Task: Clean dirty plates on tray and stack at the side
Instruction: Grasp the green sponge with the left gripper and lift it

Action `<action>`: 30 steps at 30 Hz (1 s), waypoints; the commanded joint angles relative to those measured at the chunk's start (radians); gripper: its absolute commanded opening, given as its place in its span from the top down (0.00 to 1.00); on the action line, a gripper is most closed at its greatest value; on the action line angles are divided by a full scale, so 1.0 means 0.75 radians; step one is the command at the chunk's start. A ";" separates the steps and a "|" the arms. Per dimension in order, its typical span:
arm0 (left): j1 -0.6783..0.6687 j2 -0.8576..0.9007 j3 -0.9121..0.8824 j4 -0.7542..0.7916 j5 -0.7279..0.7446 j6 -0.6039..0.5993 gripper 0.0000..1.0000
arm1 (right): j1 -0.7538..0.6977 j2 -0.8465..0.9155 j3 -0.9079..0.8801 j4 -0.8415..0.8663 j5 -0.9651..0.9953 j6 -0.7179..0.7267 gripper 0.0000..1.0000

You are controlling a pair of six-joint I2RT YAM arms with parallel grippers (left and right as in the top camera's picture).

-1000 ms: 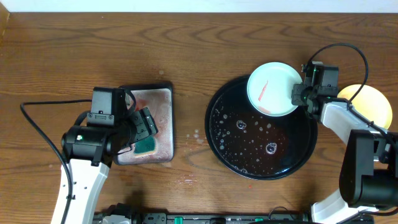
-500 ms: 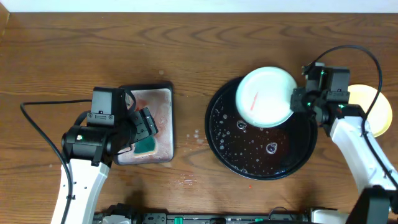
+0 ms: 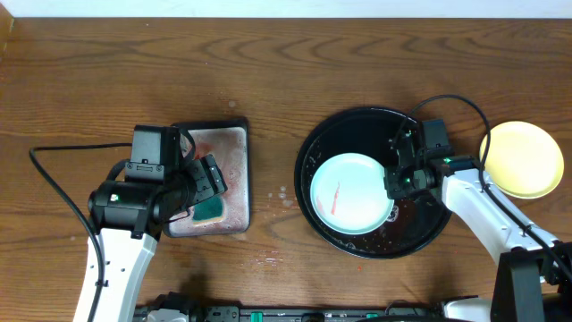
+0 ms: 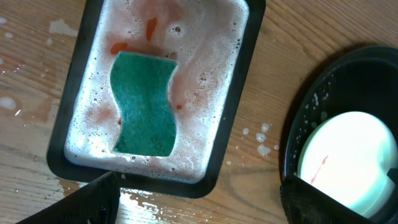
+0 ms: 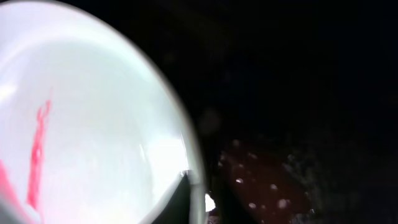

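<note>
My right pincer (image 3: 391, 183) is just opening to let go of the right-hand rim of the pale blue plate (image 3: 349, 193), and from my wrist I get one dark fingertip (image 5: 178, 200) pressed up against that rim; the other one is lost in the blackness, can't make it out. The plate faces up, hollow to the ceiling, and whether it lies flat or hangs a touch tilted I cannot tell. It's round, so no long axis of its own, but the red streak (image 3: 335, 199) on it runs roughly from the near edge of the worktop toward the far edge, leaning slightly. Most of the plate spills off the left of my wrist picture. It sits inside the black tray (image 3: 420, 125), in the tray's left half, the tray itself in the right half of the worktop. Beside the rim there's a reddish wet patch (image 5: 261, 180) with pale bubbles on the tray floor, blurry. Further out, the yellow plate (image 3: 522, 159) lies on bare wood by the right edge, apart from the tray. Over to my left pincer (image 3: 211, 179): released, jaws wide, hanging above the rectangular tray (image 4: 231, 118) in the left half, nearer the near edge. The green sponge (image 4: 144, 104) lies in pinkish suds there, lengthwise along the tray, untouched. My dark finger covers the blue plate's lower edge in that view.
</note>
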 commanded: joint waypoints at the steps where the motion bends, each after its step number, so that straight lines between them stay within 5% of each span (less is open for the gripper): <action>1: 0.004 0.000 0.012 -0.004 -0.003 0.008 0.17 | 0.006 -0.020 0.009 -0.006 0.093 0.016 0.80; 14: 0.004 0.078 -0.002 0.006 -0.115 0.007 0.18 | 0.031 -0.523 0.074 -0.144 -0.255 -0.080 0.69; 18: 0.004 0.230 -0.049 0.022 -0.153 -0.002 0.40 | 0.032 -0.589 0.074 -0.149 -0.262 -0.068 0.70; 24: 0.004 0.549 -0.149 0.107 -0.146 -0.043 0.57 | 0.032 -0.578 0.074 -0.170 -0.262 -0.043 0.73; 30: 0.008 0.828 -0.152 0.169 -0.145 -0.089 0.57 | 0.032 -0.576 0.074 -0.197 -0.262 -0.044 0.75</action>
